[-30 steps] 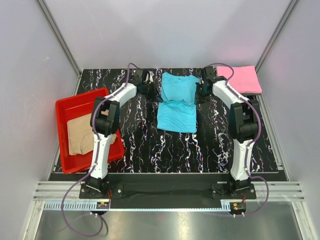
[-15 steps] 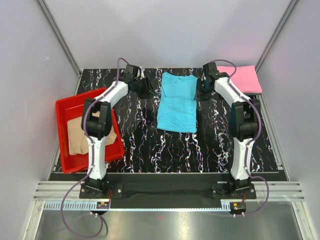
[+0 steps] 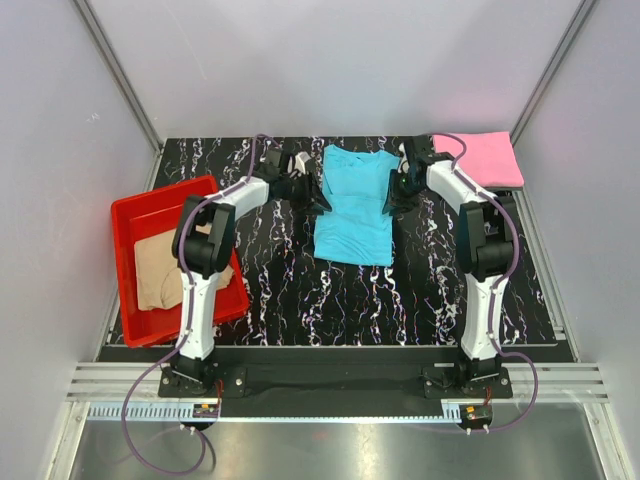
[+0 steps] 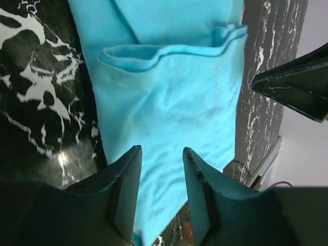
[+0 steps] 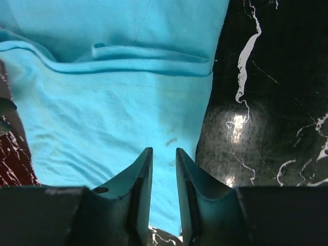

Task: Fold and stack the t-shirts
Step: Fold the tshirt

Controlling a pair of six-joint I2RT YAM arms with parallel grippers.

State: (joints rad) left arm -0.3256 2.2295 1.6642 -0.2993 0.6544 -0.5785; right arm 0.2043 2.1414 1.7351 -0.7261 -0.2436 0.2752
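Observation:
The turquoise t-shirt [image 3: 355, 210] lies partly folded in the middle of the black marbled table [image 3: 300, 290]. My left gripper [image 3: 318, 198] is open over its left edge; the left wrist view shows cloth [image 4: 169, 92] between and beyond the fingers [image 4: 125, 189]. My right gripper [image 3: 396, 192] is at its right edge, jaws narrowly open, with the cloth [image 5: 113, 102] beneath them and nothing held. The pink t-shirt [image 3: 488, 158] lies folded at the back right corner. The tan t-shirt [image 3: 160, 268] lies in the red tray.
The red tray [image 3: 135, 215] stands at the table's left edge. Grey walls and metal posts close in the back and sides. The arm bases sit on the rail at the near edge.
Both grippers have moved from beside the shirt's collar end a little nearer along its side edges and in over the cloth. The shirt lies as it did half a second ago.

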